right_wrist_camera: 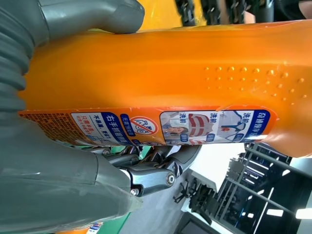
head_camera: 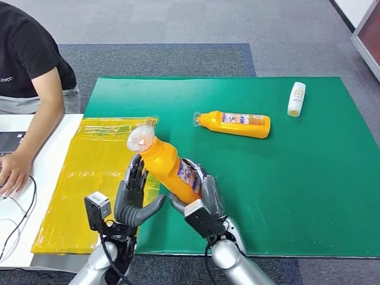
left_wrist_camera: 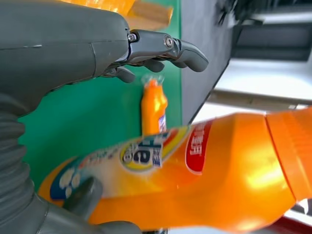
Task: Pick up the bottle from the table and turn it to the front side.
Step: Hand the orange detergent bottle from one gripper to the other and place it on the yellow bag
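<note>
The bottle (head_camera: 168, 166) was already off the table, tilted above the green mat's (head_camera: 291, 196) near edge, gripped by the right hand (head_camera: 203, 196). The left hand (head_camera: 134, 199) waited beside it, fingers apart; turning seemed unfinished.

We see a second orange bottle (head_camera: 235, 124) lying on the green mat (head_camera: 304, 190), a white bottle (head_camera: 296, 98) well apart, and a seated person (head_camera: 31, 77).
</note>
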Controlling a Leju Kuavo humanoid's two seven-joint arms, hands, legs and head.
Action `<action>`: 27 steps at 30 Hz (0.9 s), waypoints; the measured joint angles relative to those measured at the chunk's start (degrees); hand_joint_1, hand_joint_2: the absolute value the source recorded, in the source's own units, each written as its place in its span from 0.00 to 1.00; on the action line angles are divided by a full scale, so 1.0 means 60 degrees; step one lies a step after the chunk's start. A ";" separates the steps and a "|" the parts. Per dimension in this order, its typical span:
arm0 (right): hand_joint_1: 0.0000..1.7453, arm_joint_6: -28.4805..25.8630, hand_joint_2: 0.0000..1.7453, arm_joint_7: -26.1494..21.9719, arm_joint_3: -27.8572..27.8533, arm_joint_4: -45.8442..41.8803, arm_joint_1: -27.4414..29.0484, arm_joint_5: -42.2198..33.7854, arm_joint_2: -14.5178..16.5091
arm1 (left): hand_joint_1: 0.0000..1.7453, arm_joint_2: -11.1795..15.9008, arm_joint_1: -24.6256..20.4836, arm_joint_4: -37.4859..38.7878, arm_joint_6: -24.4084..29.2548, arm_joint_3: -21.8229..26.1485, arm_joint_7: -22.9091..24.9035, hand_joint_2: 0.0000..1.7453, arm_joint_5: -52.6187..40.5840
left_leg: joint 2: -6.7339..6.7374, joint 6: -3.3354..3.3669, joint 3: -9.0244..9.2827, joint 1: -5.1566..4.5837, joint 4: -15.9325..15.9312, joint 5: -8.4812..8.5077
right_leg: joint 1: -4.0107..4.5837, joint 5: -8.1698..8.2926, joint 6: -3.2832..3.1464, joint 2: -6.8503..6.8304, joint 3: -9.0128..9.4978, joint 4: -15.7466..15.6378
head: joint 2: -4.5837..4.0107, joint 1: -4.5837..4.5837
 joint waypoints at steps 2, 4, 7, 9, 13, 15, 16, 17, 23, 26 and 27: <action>1.00 -0.0012 1.00 0.0000 0.0046 0.0056 -0.0025 0.0045 0.0000 | 0.00 0.0021 -0.0025 0.0024 -0.0220 -0.0054 0.0136 1.00 0.0029 | 0.0000 0.0000 0.0000 0.0000 0.0000 0.0000 | 0.0000 0.0000 0.0000 0.0000 -0.0001 0.0000 | 0.0000 -0.0002; 1.00 -0.0025 1.00 0.0000 0.0098 0.0113 -0.0063 0.0086 0.0000 | 0.00 0.0050 -0.0066 0.0039 -0.0308 -0.0113 0.0188 1.00 -0.0109 | 0.0000 0.0000 -0.0001 0.0000 0.0000 0.0001 | 0.0000 0.0000 0.0000 0.0000 -0.0001 0.0000 | 0.0000 -0.0001; 1.00 -0.0022 1.00 -0.0002 0.0139 0.0187 -0.0118 0.0119 0.0000 | 0.00 0.0087 -0.0135 0.0043 -0.0368 -0.0164 0.0225 1.00 -0.0275 | 0.0000 0.0000 -0.0001 0.0000 0.0000 0.0001 | 0.0000 0.0000 0.0000 0.0000 -0.0001 0.0000 | 0.0000 -0.0002; 1.00 -0.0019 1.00 -0.0011 0.0141 0.0219 -0.0139 0.0130 0.0000 | 0.00 0.0101 -0.0189 0.0044 -0.0387 -0.0174 0.0239 1.00 -0.0386 | 0.0000 0.0000 -0.0001 0.0000 0.0000 0.0002 | 0.0000 0.0001 0.0000 0.0000 -0.0001 0.0000 | 0.0000 -0.0001; 1.00 -0.0025 1.00 -0.0036 0.0141 0.0237 -0.0146 0.0157 0.0000 | 0.00 0.0136 -0.0298 0.0043 -0.0340 -0.0176 0.0236 1.00 -0.0687 | 0.0000 0.0000 -0.0002 0.0000 0.0001 0.0002 | 0.0000 0.0001 0.0000 0.0000 -0.0001 0.0000 | 0.0000 0.0000; 1.00 -0.0038 1.00 -0.0040 0.0141 0.0241 -0.0144 0.0169 0.0000 | 0.00 0.0162 -0.0338 0.0043 -0.0304 -0.0175 0.0230 1.00 -0.0813 | 0.0000 0.0000 -0.0002 0.0000 0.0001 0.0002 | 0.0000 0.0001 0.0000 0.0000 -0.0002 0.0000 | 0.0000 0.0000; 1.00 -0.0047 1.00 -0.0041 0.0141 0.0246 -0.0143 0.0177 0.0000 | 0.00 0.0175 -0.0353 0.0043 -0.0294 -0.0173 0.0227 1.00 -0.0865 | 0.0000 0.0000 -0.0002 0.0000 0.0001 0.0002 | 0.0000 0.0001 0.0000 0.0000 -0.0002 0.0000 | 0.0000 0.0000; 1.00 -0.0057 1.00 -0.0042 0.0141 0.0250 -0.0141 0.0184 0.0000 | 0.00 0.0188 -0.0366 0.0043 -0.0289 -0.0170 0.0226 1.00 -0.0923 | 0.0000 0.0000 -0.0002 0.0000 0.0001 0.0002 | 0.0000 0.0000 0.0000 0.0000 -0.0002 0.0000 | 0.0000 0.0000; 1.00 -0.0089 1.00 -0.0072 0.0137 0.0331 -0.0094 0.0201 -0.0007 | 0.00 0.0269 -0.0411 0.0020 -0.0235 -0.0127 0.0197 1.00 -0.1393 | 0.0000 0.0000 -0.0002 0.0000 0.0001 0.0002 | 0.0000 0.0000 0.0000 0.0000 -0.0003 0.0000 | 0.0000 0.0000; 1.00 -0.0098 1.00 -0.0076 0.0128 0.0375 -0.0013 0.0201 -0.0020 | 0.00 0.0308 -0.0413 -0.0025 -0.0168 -0.0083 0.0216 1.00 -0.1560 | 0.0000 0.0000 -0.0002 0.0000 0.0001 0.0002 | 0.0000 0.0000 0.0000 0.0000 -0.0003 0.0000 | 0.0000 0.0000; 1.00 -0.0099 1.00 -0.0076 0.0122 0.0386 0.0033 0.0202 -0.0028 | 0.00 0.0320 -0.0414 -0.0037 -0.0146 -0.0071 0.0236 1.00 -0.1615 | 0.0000 0.0000 -0.0002 0.0000 0.0001 0.0002 | 0.0000 0.0000 0.0000 0.0000 -0.0004 0.0000 | 0.0000 0.0000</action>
